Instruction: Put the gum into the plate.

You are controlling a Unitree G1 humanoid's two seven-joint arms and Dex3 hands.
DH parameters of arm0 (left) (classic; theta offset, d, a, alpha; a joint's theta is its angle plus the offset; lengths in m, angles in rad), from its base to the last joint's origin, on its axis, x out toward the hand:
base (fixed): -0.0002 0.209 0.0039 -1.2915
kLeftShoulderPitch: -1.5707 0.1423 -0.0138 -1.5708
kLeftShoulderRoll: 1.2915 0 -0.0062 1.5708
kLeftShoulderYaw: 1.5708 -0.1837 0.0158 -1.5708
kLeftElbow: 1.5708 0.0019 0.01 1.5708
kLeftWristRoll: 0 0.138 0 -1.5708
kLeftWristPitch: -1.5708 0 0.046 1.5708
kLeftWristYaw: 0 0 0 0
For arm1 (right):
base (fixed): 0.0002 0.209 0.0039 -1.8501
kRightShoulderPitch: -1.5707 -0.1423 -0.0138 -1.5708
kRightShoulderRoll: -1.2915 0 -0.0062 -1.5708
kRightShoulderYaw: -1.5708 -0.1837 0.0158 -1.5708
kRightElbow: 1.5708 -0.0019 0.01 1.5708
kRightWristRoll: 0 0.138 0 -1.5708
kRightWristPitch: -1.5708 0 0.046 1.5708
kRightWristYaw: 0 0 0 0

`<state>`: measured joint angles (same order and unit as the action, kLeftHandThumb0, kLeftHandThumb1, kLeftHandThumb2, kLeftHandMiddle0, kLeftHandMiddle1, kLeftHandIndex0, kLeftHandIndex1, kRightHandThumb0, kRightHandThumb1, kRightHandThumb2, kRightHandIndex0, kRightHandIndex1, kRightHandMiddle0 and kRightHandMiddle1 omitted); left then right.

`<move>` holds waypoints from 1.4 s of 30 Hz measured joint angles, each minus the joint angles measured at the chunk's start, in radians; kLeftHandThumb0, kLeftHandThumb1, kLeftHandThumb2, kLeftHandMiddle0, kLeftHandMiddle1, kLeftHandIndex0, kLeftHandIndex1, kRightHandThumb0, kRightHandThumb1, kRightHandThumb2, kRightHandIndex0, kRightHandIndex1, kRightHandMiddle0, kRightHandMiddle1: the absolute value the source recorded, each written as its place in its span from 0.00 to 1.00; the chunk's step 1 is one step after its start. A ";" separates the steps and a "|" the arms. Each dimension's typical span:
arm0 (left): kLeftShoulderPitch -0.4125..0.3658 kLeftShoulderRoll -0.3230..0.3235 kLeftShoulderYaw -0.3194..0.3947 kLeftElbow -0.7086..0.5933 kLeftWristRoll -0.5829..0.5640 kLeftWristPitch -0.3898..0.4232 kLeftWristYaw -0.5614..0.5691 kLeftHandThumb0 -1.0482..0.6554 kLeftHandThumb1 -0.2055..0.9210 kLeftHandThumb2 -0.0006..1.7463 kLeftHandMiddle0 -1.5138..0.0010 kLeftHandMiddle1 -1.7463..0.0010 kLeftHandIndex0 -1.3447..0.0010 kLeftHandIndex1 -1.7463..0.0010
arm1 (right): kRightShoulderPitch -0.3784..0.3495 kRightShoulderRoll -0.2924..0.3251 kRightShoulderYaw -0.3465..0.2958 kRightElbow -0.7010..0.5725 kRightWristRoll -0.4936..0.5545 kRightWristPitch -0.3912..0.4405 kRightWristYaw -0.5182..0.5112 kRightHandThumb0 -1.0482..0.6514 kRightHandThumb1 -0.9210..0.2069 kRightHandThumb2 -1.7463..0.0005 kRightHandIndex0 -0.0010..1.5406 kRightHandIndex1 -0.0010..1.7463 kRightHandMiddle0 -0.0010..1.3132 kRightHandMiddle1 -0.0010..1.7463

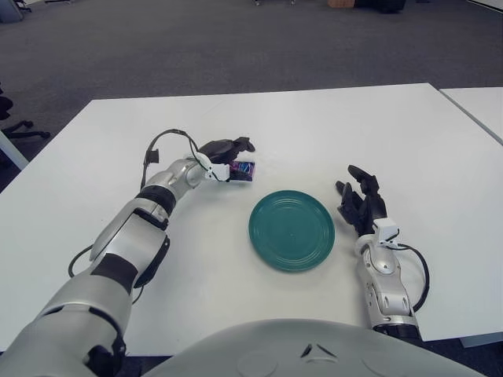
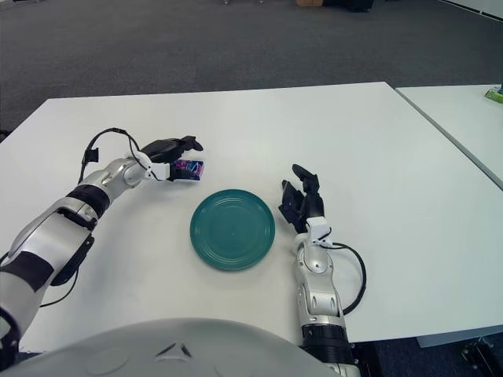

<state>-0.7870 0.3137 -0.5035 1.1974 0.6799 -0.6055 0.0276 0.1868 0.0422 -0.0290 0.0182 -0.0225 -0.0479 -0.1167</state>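
Colours: teal plate, white table, dark multicoloured gum pack, black-and-silver arms.

Plate (image 1: 291, 230) plain teal green, faint concentric ring pattern, no print. Table (image 1: 314, 126) flat white, no pattern; second table (image 1: 479, 106) at right also white. Gum (image 1: 243, 170) pack dark, purple-blue with small pink/light flecks, print unreadable. Left hand (image 1: 228, 155) black fingers, white block at the wrist, silver-grey forearm with black bands and black cable. Right hand (image 1: 360, 203) black fingers, white wrist piece, silver forearm, black cable loop. Floor (image 1: 196, 47) dark grey carpet, fine speckle. Small green item (image 2: 494, 95) on far right table.
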 measured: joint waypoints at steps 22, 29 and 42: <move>0.020 0.019 -0.051 0.094 0.013 0.025 0.026 0.06 1.00 0.23 0.79 0.95 0.94 0.40 | 0.012 -0.009 -0.022 -0.012 0.005 0.002 0.021 0.24 0.00 0.53 0.34 0.07 0.00 0.41; 0.020 0.011 -0.050 0.103 0.002 0.052 0.020 0.12 1.00 0.16 0.77 0.95 0.93 0.39 | 0.010 -0.013 -0.022 -0.010 0.004 0.003 0.024 0.24 0.00 0.53 0.35 0.08 0.00 0.40; 0.011 0.011 -0.059 0.104 -0.010 0.139 -0.032 0.59 0.66 0.50 0.61 0.22 0.84 0.03 | -0.004 -0.015 -0.022 -0.002 0.004 0.017 0.024 0.24 0.00 0.53 0.36 0.09 0.00 0.41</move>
<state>-0.7758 0.3246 -0.5625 1.3016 0.6697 -0.4661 -0.0044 0.1828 0.0275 -0.0514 0.0163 -0.0188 -0.0314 -0.0928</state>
